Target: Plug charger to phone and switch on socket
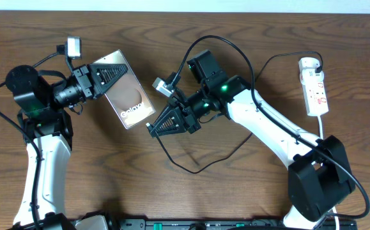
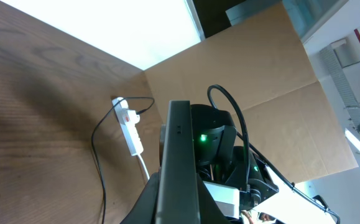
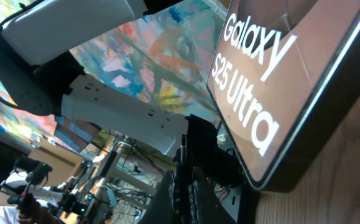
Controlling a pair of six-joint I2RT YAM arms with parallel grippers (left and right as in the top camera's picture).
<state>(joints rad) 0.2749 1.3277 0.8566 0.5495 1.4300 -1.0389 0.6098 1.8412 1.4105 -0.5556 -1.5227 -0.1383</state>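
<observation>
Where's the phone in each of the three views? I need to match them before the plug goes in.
Overhead: phone left of centre, tilted, its upper end in the left fingers.
Left wrist: phone edge-on, a dark upright slab at bottom centre.
Right wrist: phone at upper right, its "Galaxy S25 Ultra" face showing.
Landmark: the socket at overhead's right edge is the white strip left of centre in left wrist; right wrist lacks it.

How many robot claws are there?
2. The left gripper, at the left, is clamped on the phone's top end. The right gripper, mid-table by the phone's lower corner, is shut, apparently pinching the charger. No others seem hidden.
</observation>
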